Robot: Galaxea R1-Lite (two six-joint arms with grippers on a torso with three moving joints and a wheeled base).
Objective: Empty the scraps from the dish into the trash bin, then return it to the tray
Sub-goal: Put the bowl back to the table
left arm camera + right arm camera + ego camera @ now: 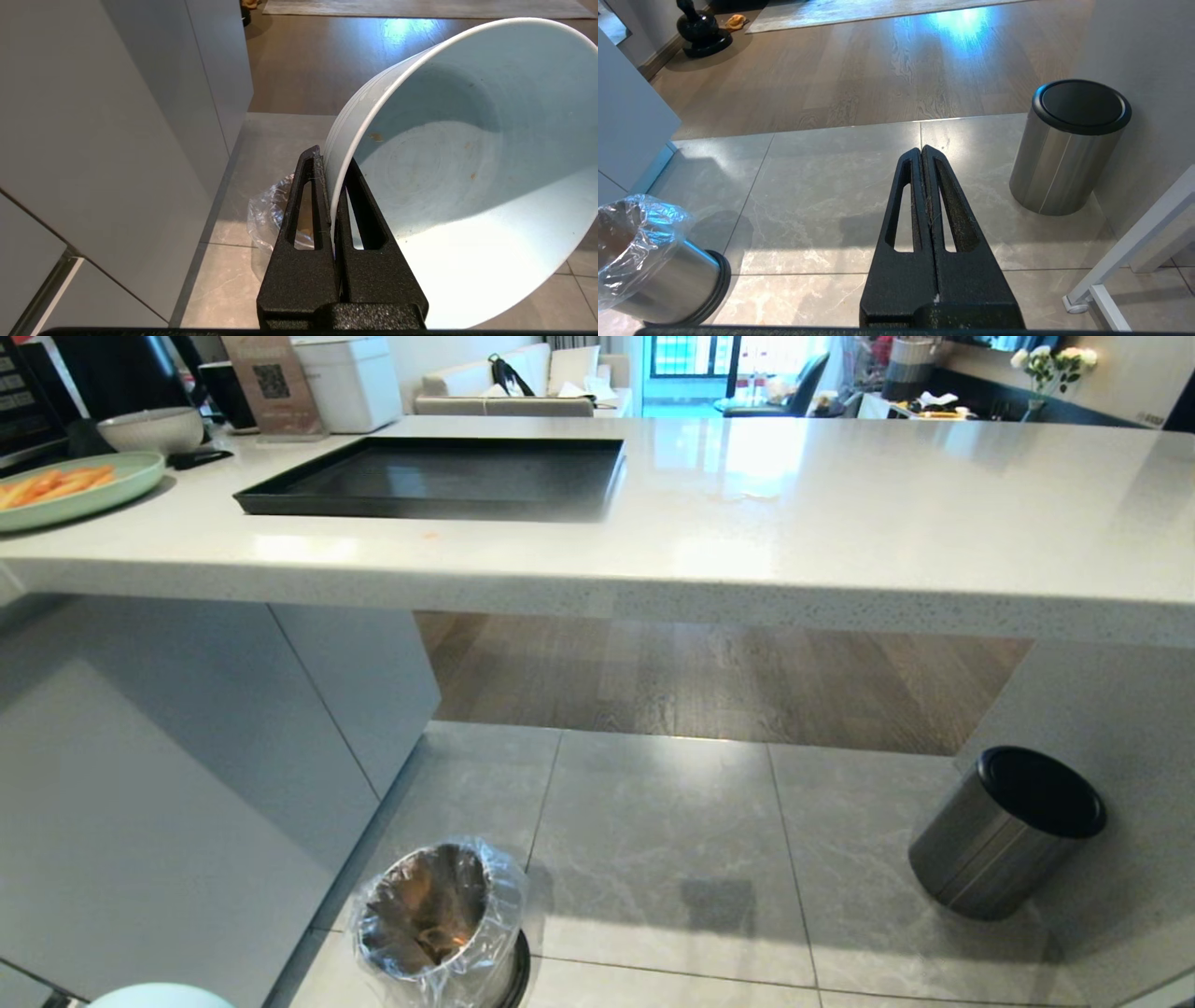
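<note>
Grey floor tiles [653, 859] lie under a pale counter [840, 523], with wooden floor behind them. High above the trash bin [439, 924], the left gripper [332, 186] pinches the rim of the dish [467, 177] between its two black fingers, one finger inside the wall and one outside. The dish is tilted on its side; its inside shows only a few small orange specks. Below the dish stands the trash bin with its crinkled clear liner, and orange scraps [448, 938] lie at its bottom. Up on the counter above the trash bin sits the tray [439, 476], with nothing on it. Well apart from the trash bin, the right gripper [927, 186] hangs over the tiles with its fingers pressed together, holding nothing. Beyond it stands a dark steel bin [1008, 831] with a black top.
</note>
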